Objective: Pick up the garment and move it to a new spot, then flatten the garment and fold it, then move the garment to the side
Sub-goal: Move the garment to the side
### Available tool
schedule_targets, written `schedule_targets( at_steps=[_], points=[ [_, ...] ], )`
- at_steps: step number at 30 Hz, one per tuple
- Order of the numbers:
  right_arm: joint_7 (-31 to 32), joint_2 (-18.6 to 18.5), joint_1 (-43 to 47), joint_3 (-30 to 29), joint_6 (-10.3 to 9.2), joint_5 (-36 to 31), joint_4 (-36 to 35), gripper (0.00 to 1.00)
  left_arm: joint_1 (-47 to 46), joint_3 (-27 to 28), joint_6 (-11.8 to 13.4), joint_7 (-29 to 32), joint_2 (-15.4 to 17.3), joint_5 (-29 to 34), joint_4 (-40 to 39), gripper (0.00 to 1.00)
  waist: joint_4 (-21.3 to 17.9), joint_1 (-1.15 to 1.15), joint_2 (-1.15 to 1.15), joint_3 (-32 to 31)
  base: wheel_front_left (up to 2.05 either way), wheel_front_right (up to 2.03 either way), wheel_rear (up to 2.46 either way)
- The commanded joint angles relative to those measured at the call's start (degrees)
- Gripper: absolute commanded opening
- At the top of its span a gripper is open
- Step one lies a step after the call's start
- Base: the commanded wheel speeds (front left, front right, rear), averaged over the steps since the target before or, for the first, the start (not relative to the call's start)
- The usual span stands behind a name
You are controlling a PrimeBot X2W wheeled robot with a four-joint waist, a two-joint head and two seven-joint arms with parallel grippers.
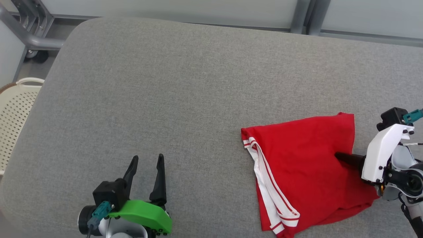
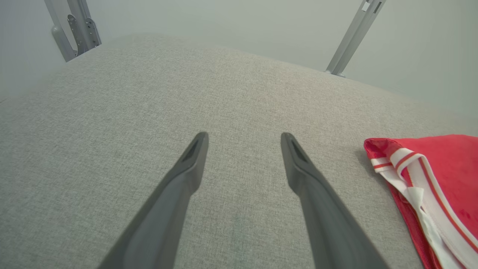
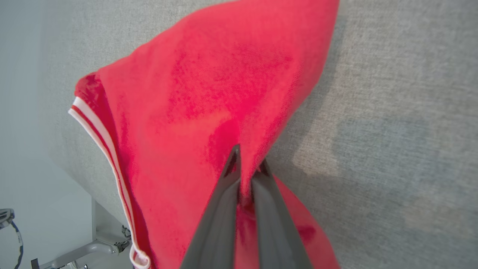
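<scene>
Right wrist view is showing the right gripper [image 3: 248, 161] pinching the garment [image 3: 209, 93]. Its two dark fingers [image 3: 220, 209] are squeezing together, and a fold of red cloth is sitting between them. Past the tips, the garment is spreading out on the grey pad [image 3: 392, 112]. A white striped edge [image 3: 101, 134] is running along the side of the garment far from these jaws. In the head view this gripper is reaching in from the garment's right side, and its tips are pinching the cloth near its right edge. The left gripper [image 1: 147, 160] is sitting well apart from the garment, over bare pad. Its jaws are standing wide open and holding nothing. The striped edge is lying off to the right of those open jaws. A pale basket [image 1: 16, 112] is sitting beyond the pad, far to their left.
</scene>
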Motion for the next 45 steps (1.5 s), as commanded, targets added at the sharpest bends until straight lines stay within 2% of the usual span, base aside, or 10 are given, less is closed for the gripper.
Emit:
schedule_targets(
  at_steps=[1, 11, 19, 28, 34, 45],
  points=[
    [-0.6, -0.4, 0.1, 0.3, 0.02, 0.8, -0.4, 0.00, 0.6, 0.5, 0.0, -0.4, 0.6, 0.3, 0.2, 1.00, -1.2, 0.00, 0.65, -1.4, 0.00, 0.00, 0.00],
    [-1.3, -3.5, 3.5, 1.3, 0.02, 3.7, -3.0, 0.00, 1.7, 0.5, 0.5, 0.2, 1.8, 0.7, -0.9, 1.00, -6.5, 0.00, 0.65, -3.6, 0.00, 0.00, 0.00],
    [-0.4, -5.0, 3.3, 3.5, 0.02, 6.3, -10.8, 0.00, 1.8, 0.1, 0.2, 0.3, 1.2, 0.3, -0.7, 1.00, -7.4, 0.00, 0.65, -4.4, 0.00, 0.00, 0.00],
    [5.3, -1.8, -0.3, 5.4, 0.02, 9.6, -20.6, 0.00, 2.8, 0.5, -0.3, -0.1, -0.4, -0.1, 0.2, 1.00, -5.8, 0.00, 0.65, -5.4, 0.00, 0.00, 0.00],
    [7.6, -1.0, -1.1, 3.8, 0.03, 7.8, -21.7, 0.00, 3.7, 1.2, -0.9, -0.3, -1.2, 0.0, 0.8, 1.00, -4.7, 0.00, 0.65, -6.1, 0.00, 0.00, 0.00],
    [14.9, 4.7, -1.5, 2.7, 0.02, 7.6, -26.0, 0.00, 5.4, 2.7, -1.3, -0.4, -1.8, 0.6, 0.9, 1.00, -5.6, 0.00, 0.65, -7.4, 0.00, 0.00, 0.00]
  ],
)
